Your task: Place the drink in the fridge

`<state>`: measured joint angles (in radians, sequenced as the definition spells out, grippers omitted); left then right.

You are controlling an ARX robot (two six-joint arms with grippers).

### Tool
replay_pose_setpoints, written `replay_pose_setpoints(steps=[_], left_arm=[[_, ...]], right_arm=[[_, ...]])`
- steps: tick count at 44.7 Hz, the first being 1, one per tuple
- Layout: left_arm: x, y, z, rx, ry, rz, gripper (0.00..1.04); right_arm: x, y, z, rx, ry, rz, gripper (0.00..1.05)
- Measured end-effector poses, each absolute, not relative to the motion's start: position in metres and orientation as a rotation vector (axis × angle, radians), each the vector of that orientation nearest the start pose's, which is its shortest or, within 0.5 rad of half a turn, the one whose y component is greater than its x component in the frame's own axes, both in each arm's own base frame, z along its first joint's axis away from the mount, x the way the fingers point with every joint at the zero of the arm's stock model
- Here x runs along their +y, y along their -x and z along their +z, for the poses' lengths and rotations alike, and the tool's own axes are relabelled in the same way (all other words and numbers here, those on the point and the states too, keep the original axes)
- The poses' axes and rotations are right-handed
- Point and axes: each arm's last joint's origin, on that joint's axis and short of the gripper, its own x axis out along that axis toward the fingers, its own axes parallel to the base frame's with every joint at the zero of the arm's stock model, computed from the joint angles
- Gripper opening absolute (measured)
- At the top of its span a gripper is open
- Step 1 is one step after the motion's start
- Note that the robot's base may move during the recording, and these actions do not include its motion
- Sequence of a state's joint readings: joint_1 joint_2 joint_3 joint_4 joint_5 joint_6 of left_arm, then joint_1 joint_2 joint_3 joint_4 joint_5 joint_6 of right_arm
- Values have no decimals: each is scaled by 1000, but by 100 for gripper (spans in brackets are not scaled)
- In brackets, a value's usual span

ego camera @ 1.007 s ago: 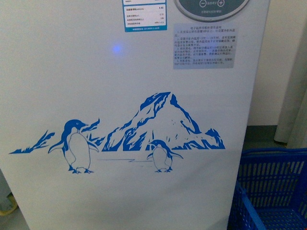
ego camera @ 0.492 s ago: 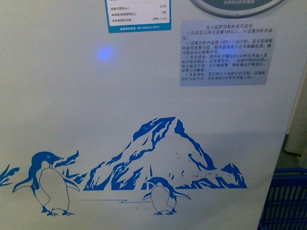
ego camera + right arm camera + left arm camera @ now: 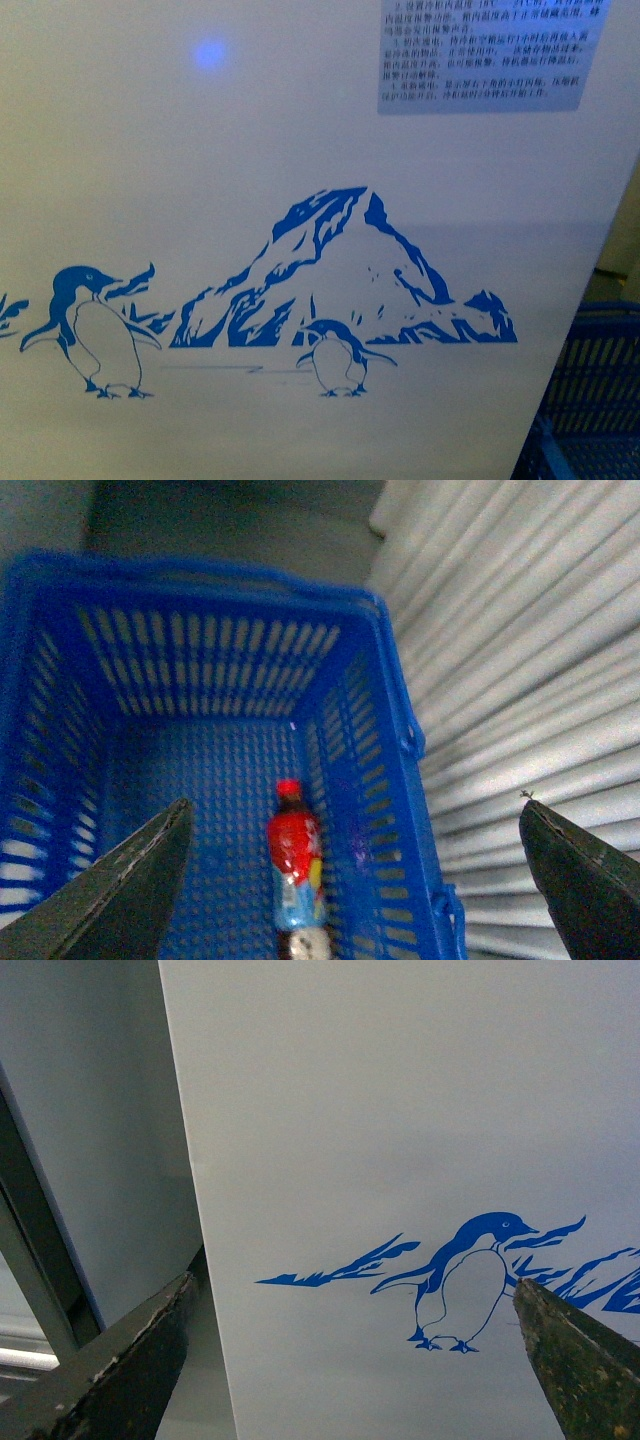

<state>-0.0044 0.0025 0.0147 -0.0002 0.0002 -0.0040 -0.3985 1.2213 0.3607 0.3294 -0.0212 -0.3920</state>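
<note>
The fridge (image 3: 300,130) fills the front view: a white front wall with a blue penguin-and-mountain decal (image 3: 340,290). Neither arm shows there. In the left wrist view my left gripper (image 3: 354,1282) is open, facing the fridge wall (image 3: 400,1110) near one penguin, with nothing between its fingers. The drink (image 3: 296,855), a small bottle with a red cap and red label, lies on the floor of a blue basket (image 3: 200,570) close to one wall. My right gripper (image 3: 355,815) hangs open above the basket, apart from the drink.
The blue basket (image 3: 600,380) stands on the floor to the right of the fridge. A ribbed pale surface (image 3: 520,680) runs beside the basket. A grey cabinet with a dark frame (image 3: 80,1110) stands against the fridge's other side. A grey instruction sticker (image 3: 480,60) sits high on the fridge.
The front view has closed in on the fridge wall and dropped lower. The display panel and energy label have left the top of the frame, and less of the basket shows.
</note>
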Motion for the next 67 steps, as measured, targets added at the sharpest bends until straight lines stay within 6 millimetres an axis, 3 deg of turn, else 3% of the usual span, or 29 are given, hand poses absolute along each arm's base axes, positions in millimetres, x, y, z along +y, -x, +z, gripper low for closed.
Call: replay_pose_setpoints(steps=[11,15,22,30,41,56,67], left_arm=[[0,-97,168,-12,4,-5,97],[0,-97,168,-12,4,-5,97],[0,-97,168,-12,4,-5,97],[0,-97,168,-12,4,-5,97],[0,-97,168,-12,4,-5,97],[0,-97,168,-12,4,-5,97],[0,-97,168,-12,4,-5,97]], right_arm=[[-116,-256,70,899,274,-233,98],[-120,-267,45,947,279,-223,98],[-130,-284,-22,1065,356,-256,98],[-136,-293,-73,1131,397,-267,98],[-143,-302,-118,1186,460,-301,98],[-144,-303,-156,1269,520,-360,98],[-148,-305,-172,1338,443,-402,98]])
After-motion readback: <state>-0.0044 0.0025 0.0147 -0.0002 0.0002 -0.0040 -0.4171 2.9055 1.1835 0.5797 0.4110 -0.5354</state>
